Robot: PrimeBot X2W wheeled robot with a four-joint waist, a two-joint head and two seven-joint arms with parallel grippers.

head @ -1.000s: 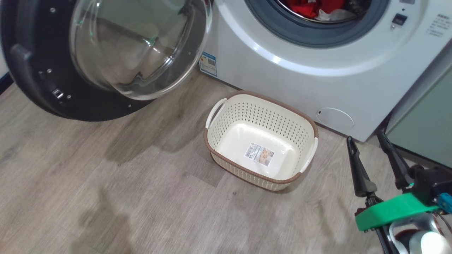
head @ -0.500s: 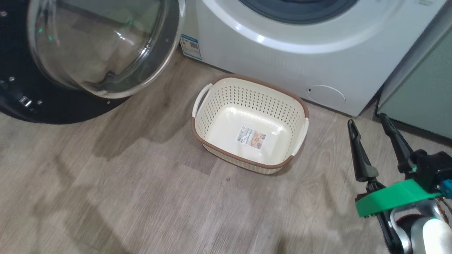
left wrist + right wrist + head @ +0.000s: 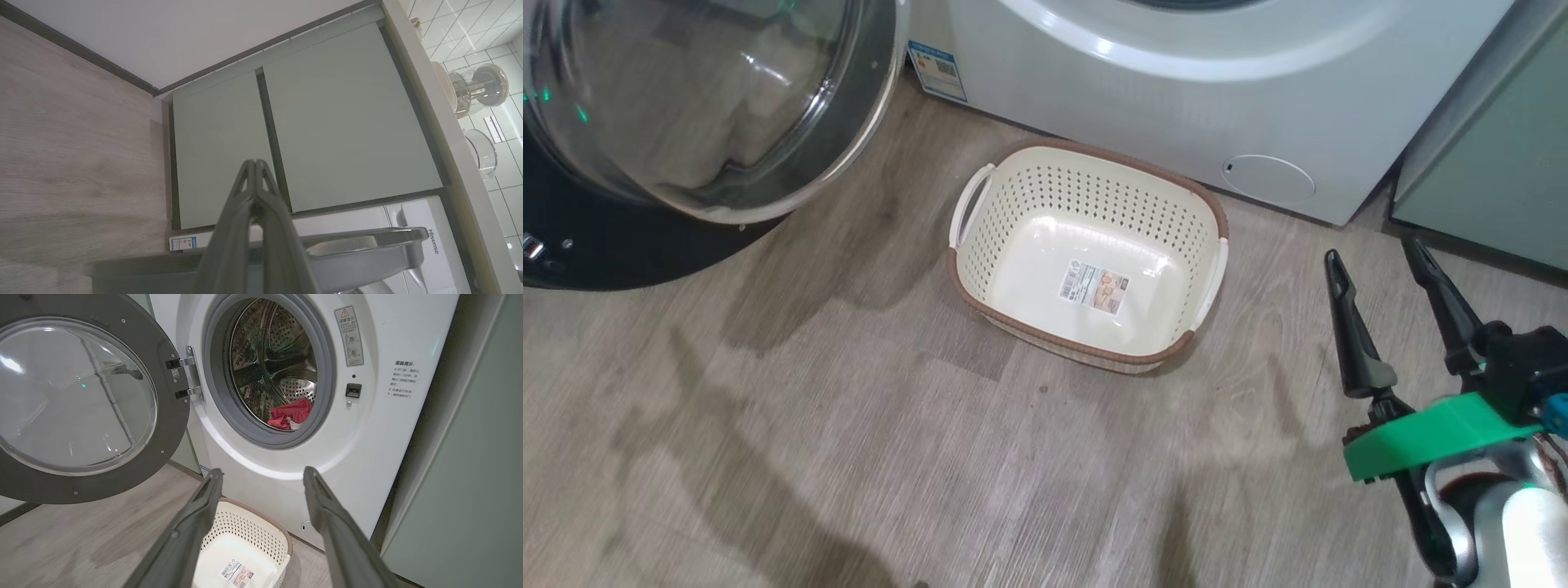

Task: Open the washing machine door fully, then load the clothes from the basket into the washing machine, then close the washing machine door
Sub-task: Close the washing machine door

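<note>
The washing machine door [image 3: 686, 106] stands swung open at the upper left, showing its glass bowl and black rim. The cream basket [image 3: 1086, 184] sits on the floor before the white washing machine [image 3: 1176, 106], holding nothing but its paper label. In the right wrist view the door [image 3: 81, 400] hangs left of the drum, where the red clothes [image 3: 291, 413] lie. My right gripper [image 3: 1372, 255] is open and empty, right of the basket and above the floor. My left gripper [image 3: 255, 163] is shut on nothing, pointing at green cabinets.
A pale green cabinet [image 3: 1486, 163] stands right of the machine, close to my right gripper. Two green cabinet doors [image 3: 327, 122] sit under a counter with glass jars [image 3: 474, 87]. Wood-look floor [image 3: 849, 425] spreads left of and in front of the basket.
The head camera has moved: machine, door and basket have slid up and left in its picture, and the drum opening has left the top edge. My right gripper stays open.
</note>
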